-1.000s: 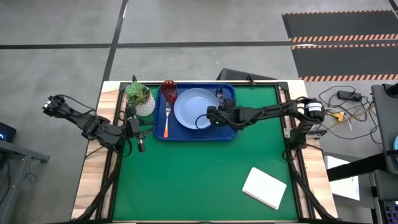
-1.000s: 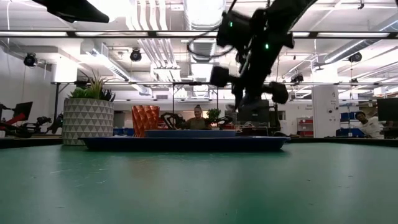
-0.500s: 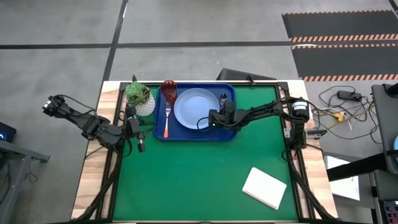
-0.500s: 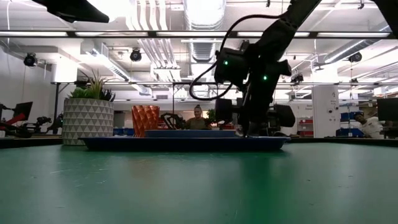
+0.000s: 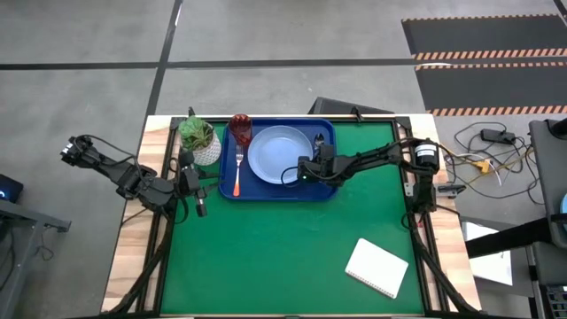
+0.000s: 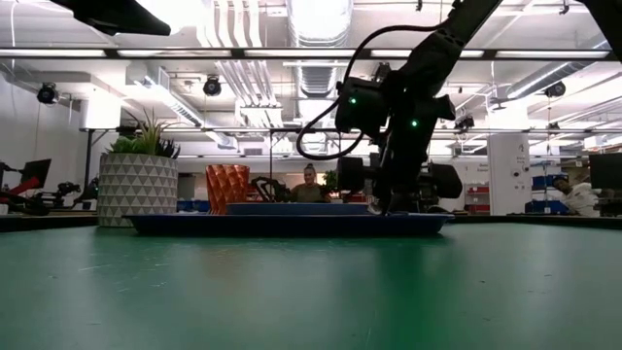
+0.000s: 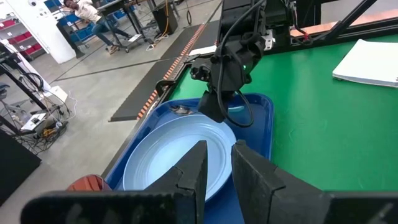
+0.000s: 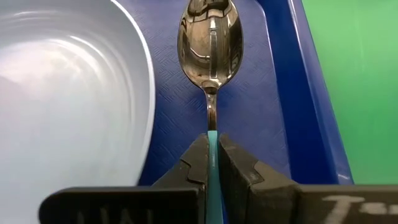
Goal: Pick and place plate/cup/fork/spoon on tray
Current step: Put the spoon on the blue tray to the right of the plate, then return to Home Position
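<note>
The dark blue tray lies at the far left of the green mat. On it are the pale blue plate, the dark red cup at its far left corner and the orange-handled fork left of the plate. My right gripper is low over the tray's right part, shut on the spoon, whose silver bowl lies between the plate and the tray's right rim. My left gripper waits beside the tray's left edge, its fingers a little apart and empty. My right gripper pinches the spoon's light blue handle between its two fingers. The fingers come from above, slanting toward the far edge, in line with the spoon. The bowl points toward the far edge and sits low at the tray floor; whether it touches I cannot tell.
A white pot with a green plant stands left of the tray's far corner. A white notepad lies on the mat at the near right. The mat is bare in front of the tray. People sit in the room beyond.
My right gripper has gone down onto the tray's right part with the spoon, still shut on its handle, and then kept still. The spoon now lies low between the plate and the tray's right rim.
</note>
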Robot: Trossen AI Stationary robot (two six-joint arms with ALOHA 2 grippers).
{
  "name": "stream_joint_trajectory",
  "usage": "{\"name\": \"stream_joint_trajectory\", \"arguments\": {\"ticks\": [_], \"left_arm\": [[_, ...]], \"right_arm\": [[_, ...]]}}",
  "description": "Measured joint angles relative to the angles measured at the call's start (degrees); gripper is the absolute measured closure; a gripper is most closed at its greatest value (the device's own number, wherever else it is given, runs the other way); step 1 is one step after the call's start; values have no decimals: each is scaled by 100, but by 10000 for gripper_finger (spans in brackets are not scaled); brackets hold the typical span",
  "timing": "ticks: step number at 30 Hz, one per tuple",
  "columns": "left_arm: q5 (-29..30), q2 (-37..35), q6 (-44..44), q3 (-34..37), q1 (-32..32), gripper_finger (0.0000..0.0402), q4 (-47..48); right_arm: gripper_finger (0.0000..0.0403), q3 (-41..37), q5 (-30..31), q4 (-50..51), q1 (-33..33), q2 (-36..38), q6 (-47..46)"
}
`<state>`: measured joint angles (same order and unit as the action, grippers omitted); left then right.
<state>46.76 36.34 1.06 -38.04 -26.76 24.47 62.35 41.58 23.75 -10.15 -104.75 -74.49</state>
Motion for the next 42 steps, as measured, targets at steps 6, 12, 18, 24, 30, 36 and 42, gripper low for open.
{"name": "stream_joint_trajectory", "arguments": {"ticks": [6, 12, 18, 24, 30, 36, 42], "left_arm": [[0, 0, 0, 0, 1, 347, 0], [0, 0, 0, 0, 0, 347, 0], [0, 0, -2, 0, 0, 347, 0], [0, 0, -2, 0, 0, 347, 0], [0, 0, -2, 0, 0, 347, 0], [0, 0, -2, 0, 1, 347, 0], [0, 0, -2, 0, 0, 347, 0]], "right_arm": [[390, 0, 0, 0, 0, 0, 353], [390, 0, -2, 2, 0, 0, 74], [390, 0, -2, 2, 0, 0, 27], [383, 0, -6, -2, 0, 0, 485], [386, 0, -15, -2, 1, 0, 327], [359, 0, -15, -2, 0, 0, 301], [315, 0, -13, -4, 0, 0, 287]]}}
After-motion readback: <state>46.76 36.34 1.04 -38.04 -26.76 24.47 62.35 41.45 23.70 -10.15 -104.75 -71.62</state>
